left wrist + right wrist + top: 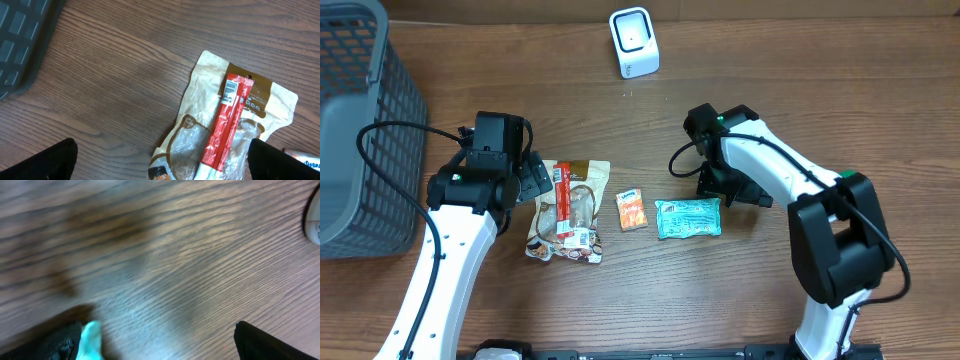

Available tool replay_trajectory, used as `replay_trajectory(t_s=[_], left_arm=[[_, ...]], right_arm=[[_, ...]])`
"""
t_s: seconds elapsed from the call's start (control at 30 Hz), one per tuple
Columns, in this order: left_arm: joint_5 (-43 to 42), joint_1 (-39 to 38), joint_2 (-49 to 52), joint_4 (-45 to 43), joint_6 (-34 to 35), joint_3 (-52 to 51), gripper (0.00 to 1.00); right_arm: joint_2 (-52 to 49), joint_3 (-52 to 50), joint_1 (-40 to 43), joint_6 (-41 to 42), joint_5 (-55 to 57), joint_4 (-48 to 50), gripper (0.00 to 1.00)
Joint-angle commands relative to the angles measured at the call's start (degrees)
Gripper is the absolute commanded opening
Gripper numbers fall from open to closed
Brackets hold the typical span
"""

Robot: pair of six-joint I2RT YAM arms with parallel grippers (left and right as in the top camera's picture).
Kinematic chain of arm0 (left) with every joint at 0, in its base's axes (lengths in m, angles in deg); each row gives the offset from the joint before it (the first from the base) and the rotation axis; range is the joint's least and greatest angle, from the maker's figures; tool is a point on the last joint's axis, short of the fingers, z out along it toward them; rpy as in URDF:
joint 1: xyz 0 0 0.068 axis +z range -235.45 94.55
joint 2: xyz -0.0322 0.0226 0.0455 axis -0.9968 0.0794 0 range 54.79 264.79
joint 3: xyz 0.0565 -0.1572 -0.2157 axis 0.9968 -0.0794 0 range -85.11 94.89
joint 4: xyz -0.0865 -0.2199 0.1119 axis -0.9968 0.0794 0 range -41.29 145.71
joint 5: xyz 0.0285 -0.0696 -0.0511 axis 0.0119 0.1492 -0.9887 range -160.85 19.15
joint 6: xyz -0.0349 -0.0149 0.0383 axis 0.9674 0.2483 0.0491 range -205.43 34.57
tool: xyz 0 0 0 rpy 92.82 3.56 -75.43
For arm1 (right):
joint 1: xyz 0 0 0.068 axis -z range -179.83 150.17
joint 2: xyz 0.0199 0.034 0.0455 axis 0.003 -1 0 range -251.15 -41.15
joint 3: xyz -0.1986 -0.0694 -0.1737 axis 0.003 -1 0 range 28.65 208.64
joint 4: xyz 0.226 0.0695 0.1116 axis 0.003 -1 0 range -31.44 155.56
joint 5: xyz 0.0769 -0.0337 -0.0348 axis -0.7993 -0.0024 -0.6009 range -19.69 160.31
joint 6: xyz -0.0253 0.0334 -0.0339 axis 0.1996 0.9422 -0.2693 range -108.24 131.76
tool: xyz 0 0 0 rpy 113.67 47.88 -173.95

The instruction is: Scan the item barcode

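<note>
Black fingers [45,162] of the left tool [161,150] and the right tool [160,337]: both spread wide, gripping nothing.
Between the left tool's fingers shows the end of a brown pouch [205,100] with a red stick packet [227,125] lying on it; contact cannot be told. Rightward on the table [770,60] lie a small orange packet [631,210] and a teal packet [688,217], flat, its right edge just beside the right tool. White scanner [634,42] stands well apart at the table's far side.
</note>
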Motion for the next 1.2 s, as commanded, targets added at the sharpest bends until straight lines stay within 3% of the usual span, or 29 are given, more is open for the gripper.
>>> replay_trajectory(t_s=[0.0,0.17,0.27,0.37,0.7,1.17], left_arm=[[0.8,0.0,-0.2,0.0,-0.2,0.9,0.99],[0.8,0.0,-0.2,0.0,-0.2,0.9,1.00],[0.8,0.0,-0.2,0.0,-0.2,0.9,1.00],[0.8,0.0,-0.2,0.0,-0.2,0.9,1.00],[0.8,0.0,-0.2,0.0,-0.2,0.9,0.99],[0.8,0.0,-0.2,0.0,-0.2,0.9,1.00]], right_arm=[[5.9,0.1,-0.1,-5.6,-5.8,-0.3,0.99],[7.5,0.1,2.0,-12.5,-15.3,-1.7,0.92],[7.5,0.1,4.3,-16.3,-21.3,-1.3,0.76],[7.5,0.0,6.4,-18.6,-25.7,-1.0,0.70],[7.5,-3.9,11.1,-24.5,-36.8,1.7,0.65],[7.5,-14.4,11.1,-24.5,-37.7,11.4,0.64]])
